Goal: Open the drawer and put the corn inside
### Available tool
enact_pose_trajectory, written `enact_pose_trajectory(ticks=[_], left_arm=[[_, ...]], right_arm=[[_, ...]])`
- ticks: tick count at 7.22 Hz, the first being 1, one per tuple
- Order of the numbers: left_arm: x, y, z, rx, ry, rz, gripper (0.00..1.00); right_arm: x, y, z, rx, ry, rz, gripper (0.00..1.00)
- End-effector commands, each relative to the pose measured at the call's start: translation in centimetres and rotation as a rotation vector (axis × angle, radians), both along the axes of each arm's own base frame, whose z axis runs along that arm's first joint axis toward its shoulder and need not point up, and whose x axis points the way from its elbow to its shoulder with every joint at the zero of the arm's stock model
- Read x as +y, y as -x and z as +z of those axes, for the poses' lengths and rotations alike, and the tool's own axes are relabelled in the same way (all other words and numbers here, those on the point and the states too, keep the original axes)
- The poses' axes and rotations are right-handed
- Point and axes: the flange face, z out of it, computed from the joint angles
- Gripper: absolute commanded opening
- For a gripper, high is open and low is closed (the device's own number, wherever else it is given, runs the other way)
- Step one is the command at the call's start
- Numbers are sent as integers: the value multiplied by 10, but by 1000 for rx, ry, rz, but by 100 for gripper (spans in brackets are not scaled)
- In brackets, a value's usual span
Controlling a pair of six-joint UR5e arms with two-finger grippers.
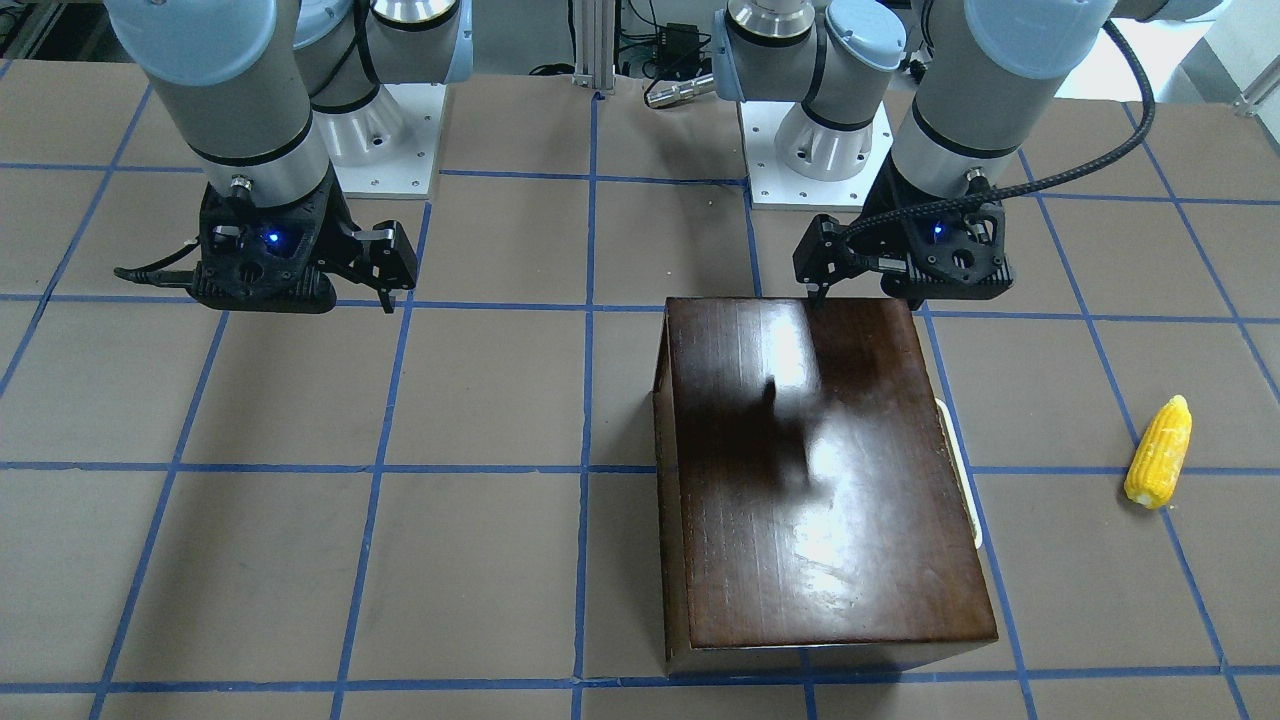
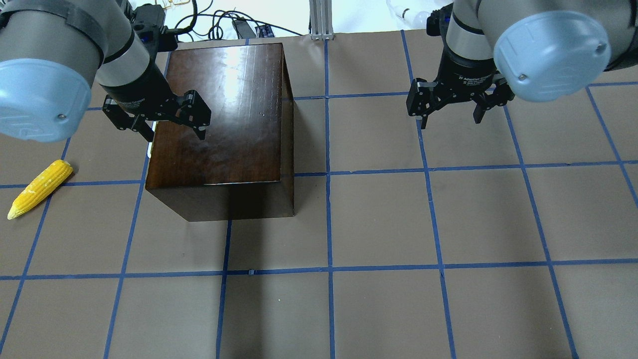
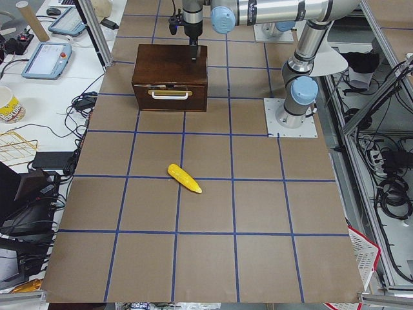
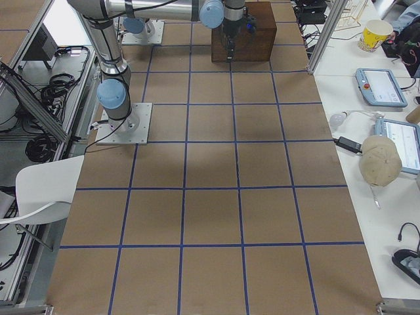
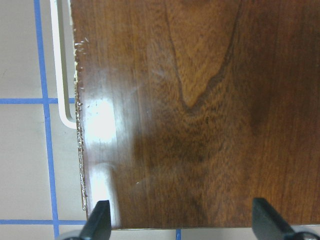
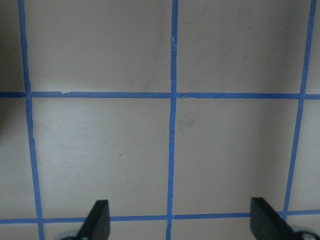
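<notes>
The glossy dark-brown box (image 2: 224, 114) stands on the table. Its drawer (image 3: 170, 97) is shut, with a white handle (image 5: 62, 75) on its front panel. The yellow corn (image 2: 40, 188) lies on the table, apart from the box, on the handle side; it also shows in the front view (image 1: 1160, 452). My left gripper (image 2: 172, 130) is open and empty and hovers over the box's top near the handle-side edge. In the left wrist view (image 5: 182, 222) the box top fills most of the frame. My right gripper (image 2: 450, 117) is open and empty over bare table, well away from the box.
The table (image 2: 379, 224) is brown with a blue tape grid. The two arm bases (image 1: 830, 140) stand at the robot's side. Cables and a metal post (image 2: 319, 20) lie beyond the far edge. Side benches hold tablets and cups (image 3: 10, 106).
</notes>
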Motion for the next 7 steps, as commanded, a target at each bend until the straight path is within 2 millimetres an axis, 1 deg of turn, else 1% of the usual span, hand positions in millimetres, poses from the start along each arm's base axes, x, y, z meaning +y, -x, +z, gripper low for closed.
enact_pose_trajectory(ticks=[1, 3, 6, 7], left_arm=[[-3, 0, -5, -1, -6, -1, 100], [-1, 0, -2, -3, 0, -1, 100], [-2, -1, -1, -3, 3, 2, 100], [-1, -2, 8, -8, 23, 2, 100]], right_arm=[[0, 0, 0, 0, 0, 0, 100], [0, 0, 0, 0, 0, 0, 100], [0, 0, 0, 0, 0, 0, 100], [0, 0, 0, 0, 1, 0, 100]])
